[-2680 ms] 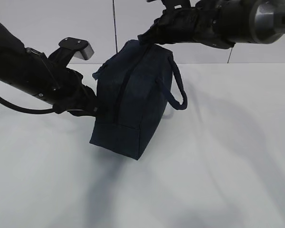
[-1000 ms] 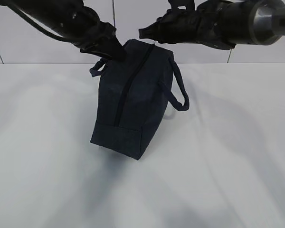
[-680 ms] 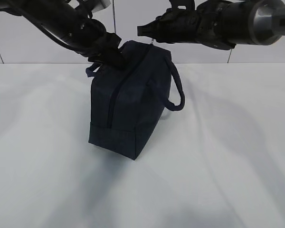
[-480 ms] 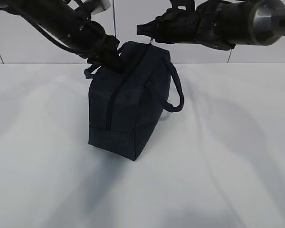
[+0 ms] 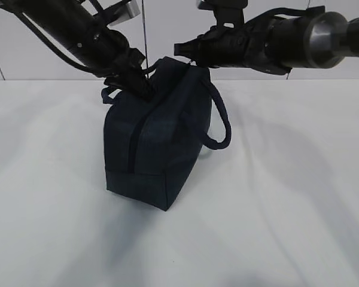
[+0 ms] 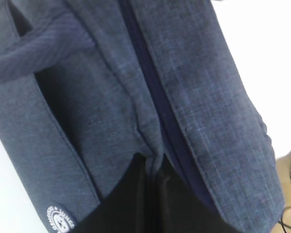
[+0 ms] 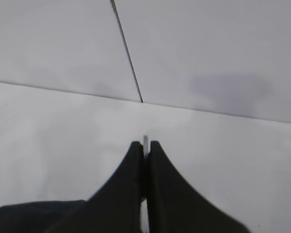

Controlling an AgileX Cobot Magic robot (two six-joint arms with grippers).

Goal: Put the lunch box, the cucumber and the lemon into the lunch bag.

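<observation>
The dark navy lunch bag (image 5: 158,143) stands on the white table with its zip (image 5: 133,143) facing me and looking closed. My left gripper (image 5: 145,89) is shut on a fold of the bag's fabric beside the zip at the top; the left wrist view shows the jaws (image 6: 153,165) pinching that fold, with the white round logo (image 6: 58,218) nearby. My right gripper (image 5: 182,49) is shut on the silver zip pull (image 7: 145,140) at the bag's top far end. The lunch box, the cucumber and the lemon are out of view.
The white table (image 5: 275,197) stretches all round the bag. One padded handle (image 5: 221,119) hangs off the bag's right side, the other (image 5: 107,94) pokes out at the left under my left arm. A tiled wall (image 5: 167,24) stands behind.
My left arm has risen from the bag's lower left side to its top and taken hold of the fabric. The bag has shifted left and turned a little. The right gripper has stayed at the top.
</observation>
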